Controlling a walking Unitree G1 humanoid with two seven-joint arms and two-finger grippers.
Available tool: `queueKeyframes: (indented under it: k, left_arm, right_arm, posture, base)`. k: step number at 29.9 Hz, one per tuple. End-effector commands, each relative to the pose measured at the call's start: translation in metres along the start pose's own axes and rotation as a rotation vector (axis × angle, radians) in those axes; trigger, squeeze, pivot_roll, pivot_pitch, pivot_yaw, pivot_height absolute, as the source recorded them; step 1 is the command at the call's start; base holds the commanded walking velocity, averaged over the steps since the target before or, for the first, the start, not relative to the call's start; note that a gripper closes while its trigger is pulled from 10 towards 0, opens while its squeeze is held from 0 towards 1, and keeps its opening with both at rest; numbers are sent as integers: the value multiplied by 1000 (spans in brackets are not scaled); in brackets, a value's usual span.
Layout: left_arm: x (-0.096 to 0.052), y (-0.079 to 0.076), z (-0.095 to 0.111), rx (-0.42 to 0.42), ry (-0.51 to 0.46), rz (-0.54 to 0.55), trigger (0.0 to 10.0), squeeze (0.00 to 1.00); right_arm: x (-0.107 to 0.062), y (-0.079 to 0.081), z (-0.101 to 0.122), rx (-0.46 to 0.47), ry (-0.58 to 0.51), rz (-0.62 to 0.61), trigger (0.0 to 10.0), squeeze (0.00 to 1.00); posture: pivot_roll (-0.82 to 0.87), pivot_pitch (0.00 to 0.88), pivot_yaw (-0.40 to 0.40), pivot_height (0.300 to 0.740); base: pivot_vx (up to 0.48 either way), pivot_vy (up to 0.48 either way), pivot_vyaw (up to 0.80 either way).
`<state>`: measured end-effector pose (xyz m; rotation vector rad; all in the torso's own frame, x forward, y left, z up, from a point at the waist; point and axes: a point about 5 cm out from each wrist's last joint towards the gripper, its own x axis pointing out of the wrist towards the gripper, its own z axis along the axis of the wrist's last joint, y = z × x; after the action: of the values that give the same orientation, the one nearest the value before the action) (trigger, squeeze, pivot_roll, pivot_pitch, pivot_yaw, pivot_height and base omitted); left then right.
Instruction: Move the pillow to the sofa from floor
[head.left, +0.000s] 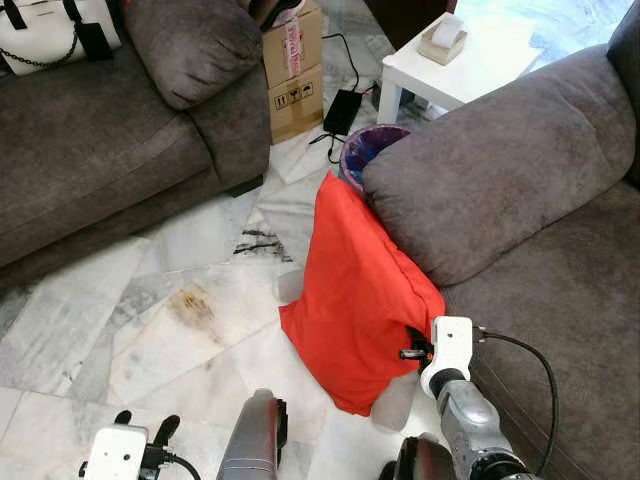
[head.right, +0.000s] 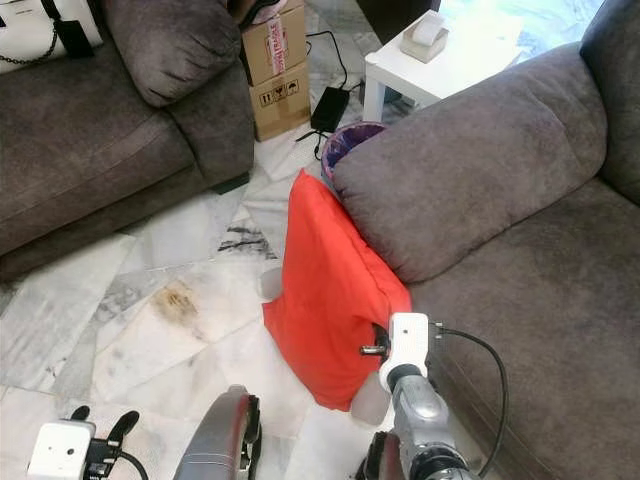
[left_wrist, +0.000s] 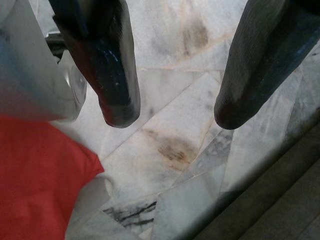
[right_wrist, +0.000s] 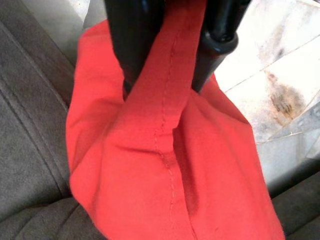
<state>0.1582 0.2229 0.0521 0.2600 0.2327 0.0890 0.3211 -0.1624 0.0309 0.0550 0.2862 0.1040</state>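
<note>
Beside the sofa (head.left: 520, 190), right gripper (right_wrist: 170, 75) jaws pinch the red pillow's (head.left: 355, 290) seam; left gripper (left_wrist: 175, 107) jaws gape.

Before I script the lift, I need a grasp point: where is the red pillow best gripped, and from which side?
Probably the seamed edge of the red pillow, approached from the sofa side. The pillow stands on edge against the armrest, so that thin seam fits between two fingers, as the right gripper pinches it. The left gripper hangs open above the floor.

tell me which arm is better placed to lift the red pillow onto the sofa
Right. The right gripper is already shut on the red fabric pillow's seam beside the grey sofa; the left gripper hangs open over bare marble floor.
</note>
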Motion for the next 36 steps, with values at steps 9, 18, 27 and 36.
queueKeyframes:
  k: [9,18,27,36]
  left_arm:
    - [5,1,-12,4,52,-7,10000,0]
    - [19,3,-10,-6,32,3,10000,0]
    - [45,-5,-6,-29,11,0,10000,0]
    - [63,-11,-4,-52,-12,6,10000,0]
  right_arm:
    - [-10,7,-23,33,46,13,0,0]
    - [-15,10,-29,65,38,-7,0,0]
    - [-14,13,-25,46,5,24,0,0]
    - [-18,25,-28,63,-34,79,0,0]
  posture:
    - [298,291,69,645]
    - [275,243,66,645]
    - [220,208,59,645]
    - [172,189,39,645]
  base:
    - [0,0,0]
    - [0,0,0]
    - [0,0,0]
    - [0,0,0]
